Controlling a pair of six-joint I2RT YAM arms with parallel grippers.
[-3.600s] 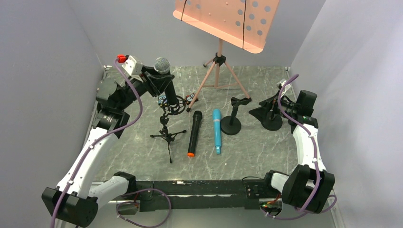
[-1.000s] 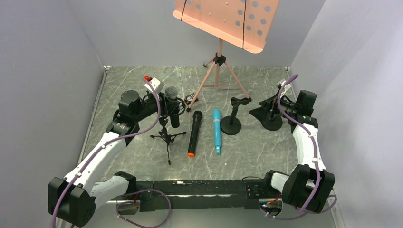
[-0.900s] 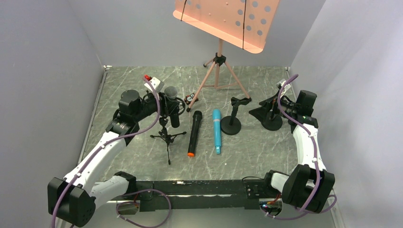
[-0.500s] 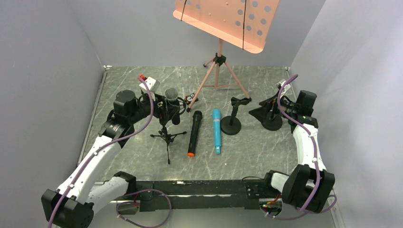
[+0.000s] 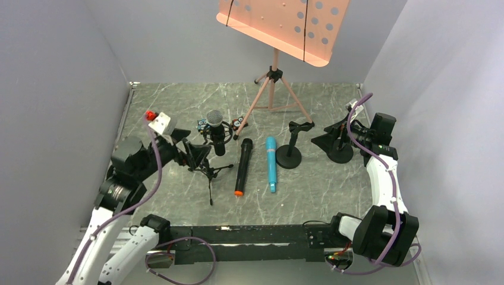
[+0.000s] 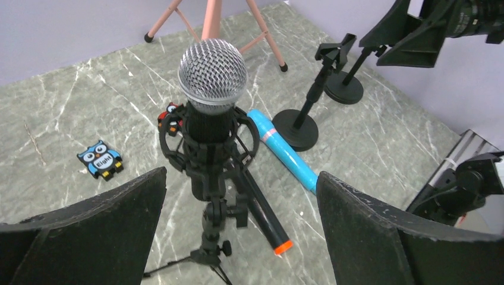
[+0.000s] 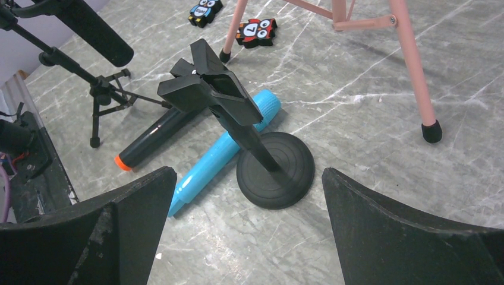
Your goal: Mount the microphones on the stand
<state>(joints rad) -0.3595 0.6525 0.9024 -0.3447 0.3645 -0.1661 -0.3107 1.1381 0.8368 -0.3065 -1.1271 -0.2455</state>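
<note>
Mesh-head microphone (image 6: 212, 77) seated in tripod stand (image 5: 208, 169); our left hand (image 5: 195, 153) released, wide, backed off; right hand (image 5: 330, 135) wide; orange-capped microphone (image 5: 242, 166), turquoise microphone (image 5: 271, 163) pending.

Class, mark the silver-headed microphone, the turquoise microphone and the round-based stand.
silver-headed microphone (image 6: 212, 72), left wrist view, on its mesh head.
turquoise microphone (image 5: 271, 164), top view, mid-body.
round-based stand (image 7: 292, 174), right wrist view, on its flat base.

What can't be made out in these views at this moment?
- Left wrist view: silver-mesh microphone, lower body hidden inside the shock mount; seating unclear.
- Right wrist view: turquoise microphone, middle hidden behind the clip stand.
- Top view: far-right stand partly covered by the right gripper; owl tile print too small to read.
</note>
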